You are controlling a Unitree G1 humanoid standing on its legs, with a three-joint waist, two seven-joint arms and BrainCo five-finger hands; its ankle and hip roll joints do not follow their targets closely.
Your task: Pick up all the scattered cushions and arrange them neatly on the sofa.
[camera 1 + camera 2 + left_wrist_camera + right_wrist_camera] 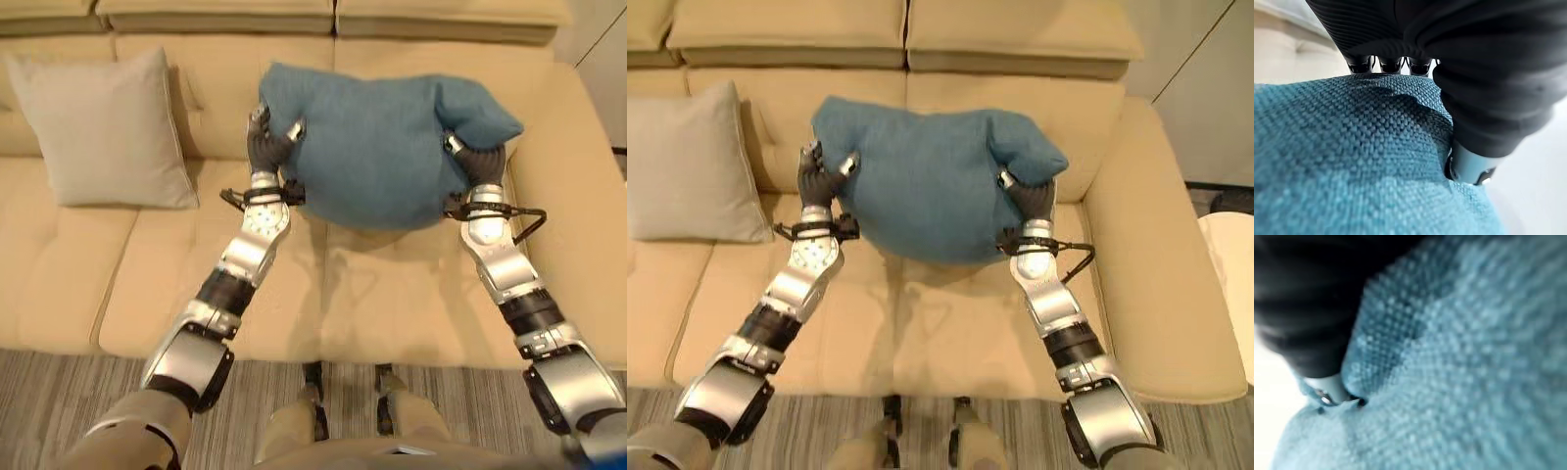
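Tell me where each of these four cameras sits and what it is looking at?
Left eye view: on the head, looking down at the sofa; both arms hold the blue cushion.
Right eye view: beside it, same scene; left hand and right hand pinch the cushion, beige cushion propped on the backrest.
Left wrist view: on the left wrist, thumb dug into blue fabric.
Right wrist view: on the right wrist, blurred against the same fabric.
All share the blue cushion.
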